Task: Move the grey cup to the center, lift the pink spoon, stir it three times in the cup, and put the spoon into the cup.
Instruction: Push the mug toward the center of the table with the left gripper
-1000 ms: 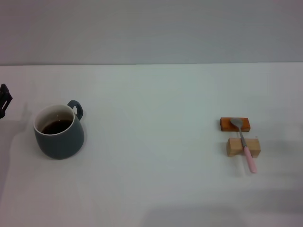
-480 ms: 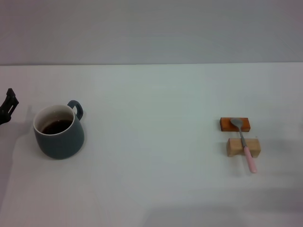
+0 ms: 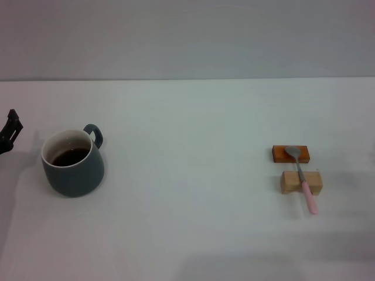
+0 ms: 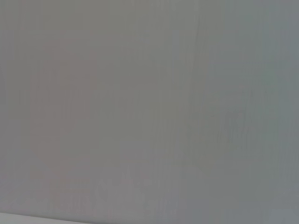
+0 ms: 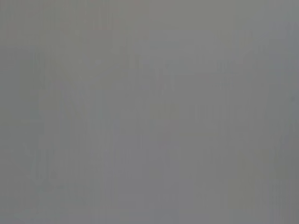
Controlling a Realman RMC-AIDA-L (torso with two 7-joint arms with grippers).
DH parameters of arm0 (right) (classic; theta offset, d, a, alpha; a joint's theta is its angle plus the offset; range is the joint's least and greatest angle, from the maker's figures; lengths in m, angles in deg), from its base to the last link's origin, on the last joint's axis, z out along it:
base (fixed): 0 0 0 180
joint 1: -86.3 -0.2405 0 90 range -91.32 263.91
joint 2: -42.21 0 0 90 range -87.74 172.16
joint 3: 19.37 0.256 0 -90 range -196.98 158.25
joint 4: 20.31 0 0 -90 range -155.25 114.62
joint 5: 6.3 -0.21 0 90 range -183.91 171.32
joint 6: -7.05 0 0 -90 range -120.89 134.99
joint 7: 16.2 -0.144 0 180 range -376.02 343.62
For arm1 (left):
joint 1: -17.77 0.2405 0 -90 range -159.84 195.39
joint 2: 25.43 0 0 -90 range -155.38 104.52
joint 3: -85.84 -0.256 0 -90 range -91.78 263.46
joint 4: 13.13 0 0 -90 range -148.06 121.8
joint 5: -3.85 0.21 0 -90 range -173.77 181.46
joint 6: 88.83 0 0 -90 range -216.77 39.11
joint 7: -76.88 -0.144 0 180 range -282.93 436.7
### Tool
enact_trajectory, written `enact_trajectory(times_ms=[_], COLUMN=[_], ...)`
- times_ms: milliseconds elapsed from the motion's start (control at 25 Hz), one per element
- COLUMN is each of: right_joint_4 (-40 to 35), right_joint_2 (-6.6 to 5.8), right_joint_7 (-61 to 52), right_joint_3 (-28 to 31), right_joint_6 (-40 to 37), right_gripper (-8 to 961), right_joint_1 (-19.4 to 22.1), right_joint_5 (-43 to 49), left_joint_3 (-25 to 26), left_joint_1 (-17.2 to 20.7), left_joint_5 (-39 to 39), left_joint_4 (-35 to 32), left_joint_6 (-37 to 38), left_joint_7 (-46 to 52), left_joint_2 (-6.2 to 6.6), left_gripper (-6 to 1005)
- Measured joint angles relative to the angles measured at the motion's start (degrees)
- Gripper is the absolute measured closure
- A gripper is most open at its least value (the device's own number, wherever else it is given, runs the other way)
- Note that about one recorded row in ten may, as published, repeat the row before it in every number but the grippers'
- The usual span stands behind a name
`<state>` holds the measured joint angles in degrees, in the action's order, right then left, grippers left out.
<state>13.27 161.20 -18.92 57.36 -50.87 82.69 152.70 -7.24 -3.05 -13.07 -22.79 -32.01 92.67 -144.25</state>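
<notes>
The grey cup [image 3: 73, 163] stands upright at the left of the white table, with dark liquid inside and its handle toward the back right. The pink spoon [image 3: 303, 179] lies at the right, its silver bowl on an orange-brown block [image 3: 290, 153] and its neck across a pale wooden block [image 3: 300, 182], pink handle toward the front. My left gripper [image 3: 8, 133] shows only as a dark tip at the left edge, just left of the cup and apart from it. My right gripper is out of view. Both wrist views show only blank grey.
The white table [image 3: 187, 222] runs back to a grey wall. Between the cup and the blocks there is only bare table surface.
The left gripper's tip moved slightly right toward the cup and sank a little one second ago to half a second ago; since then nothing has moved.
</notes>
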Motion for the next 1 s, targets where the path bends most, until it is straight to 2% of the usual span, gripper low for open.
enact_trajectory(times_ms=[600, 1000], right_joint_4=[0.65, 1.42], right_joint_2=[-0.07, -0.08], right_joint_7=[0.00, 0.00], right_joint_3=[0.00, 0.00], right_joint_6=[0.00, 0.01], right_gripper=[133, 133], right_joint_1=[-0.02, 0.25], right_joint_5=[-0.01, -0.01], left_joint_3=[-1.85, -2.37], left_joint_1=[0.21, 0.41], left_joint_5=[-0.34, -0.08], left_joint_4=[0.68, 0.71], left_joint_6=[-2.31, -3.36], left_joint_7=[0.02, 1.31], left_joint_2=[-0.16, -0.27], left_gripper=[138, 455])
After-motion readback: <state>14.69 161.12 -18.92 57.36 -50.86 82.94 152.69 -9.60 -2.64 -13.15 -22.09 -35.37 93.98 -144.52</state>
